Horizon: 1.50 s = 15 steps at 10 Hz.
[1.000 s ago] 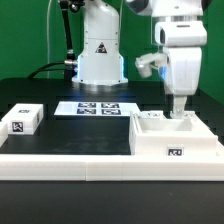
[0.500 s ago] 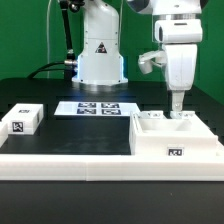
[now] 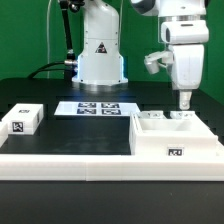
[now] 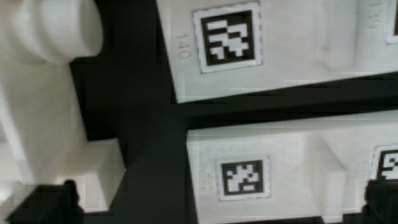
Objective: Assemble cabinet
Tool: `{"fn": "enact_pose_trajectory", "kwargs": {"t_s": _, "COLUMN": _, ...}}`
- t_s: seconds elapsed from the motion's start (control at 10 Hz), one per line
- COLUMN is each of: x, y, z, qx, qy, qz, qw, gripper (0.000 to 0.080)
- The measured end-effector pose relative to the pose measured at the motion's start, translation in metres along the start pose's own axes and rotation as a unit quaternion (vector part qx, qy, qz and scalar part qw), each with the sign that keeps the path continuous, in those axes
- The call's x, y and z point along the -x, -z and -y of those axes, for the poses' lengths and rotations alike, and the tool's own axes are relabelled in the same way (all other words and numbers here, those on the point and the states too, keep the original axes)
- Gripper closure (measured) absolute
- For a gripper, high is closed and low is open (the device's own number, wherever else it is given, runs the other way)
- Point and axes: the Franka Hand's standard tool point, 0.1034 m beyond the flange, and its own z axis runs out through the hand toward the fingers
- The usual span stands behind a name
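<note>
Loose white tagged part (image 3: 22, 120): exterior view's left, well apart from gripper (image 3: 184, 102)
Marker board (image 3: 98, 108): centre, triangle warning sticker (image 3: 100, 48) behind
Cabinet (image 3: 160, 150): exterior view's right, long axis left-right, a tagged part behind its right end just below gripper
Gripper: fingers spread, empty
Writing: small engraved number beside a marker tag, wrist view

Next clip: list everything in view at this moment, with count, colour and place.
cabinet body: one, white, tagged, at the exterior view's right.
small tagged block: one, white, at the exterior view's left.
marker board: one, white with black tags, flat mid-table before the robot base.
raised border: one, white, along the table's near edge.
table: one, black.
robot base: one, white, at the back.
tool: one, white, over a tagged part behind the cabinet body's right end, open, empty.
</note>
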Motion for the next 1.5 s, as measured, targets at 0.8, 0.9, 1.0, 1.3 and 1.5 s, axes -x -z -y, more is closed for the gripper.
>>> {"fn": "enact_pose_trajectory", "kwargs": {"t_s": 0.8, "x": -0.015, "y": -0.020, "z": 0.022, "qx": -0.011, "qy": 0.006, "qz": -0.011, "qw": 1.000, "gripper": 0.0002}}
{"fn": "enact_pose_trajectory", "kwargs": {"t_s": 0.9, "x": -0.014, "y": -0.023, "z": 0.024, "qx": -0.013, "qy": 0.005, "qz": -0.012, "qw": 1.000, "gripper": 0.0002}}
{"fn": "enact_pose_trajectory", "kwargs": {"t_s": 1.0, "x": -0.014, "y": -0.027, "z": 0.026, "qx": -0.014, "qy": 0.005, "qz": -0.014, "qw": 1.000, "gripper": 0.0002}}
{"fn": "enact_pose_trajectory", "kwargs": {"t_s": 1.3, "x": -0.014, "y": -0.036, "z": 0.031, "qx": -0.019, "qy": 0.002, "qz": -0.016, "qw": 1.000, "gripper": 0.0002}}
{"fn": "enact_pose_trajectory", "kwargs": {"t_s": 1.5, "x": -0.016, "y": -0.042, "z": 0.035, "qx": -0.022, "qy": 0.001, "qz": -0.018, "qw": 1.000, "gripper": 0.0002}}
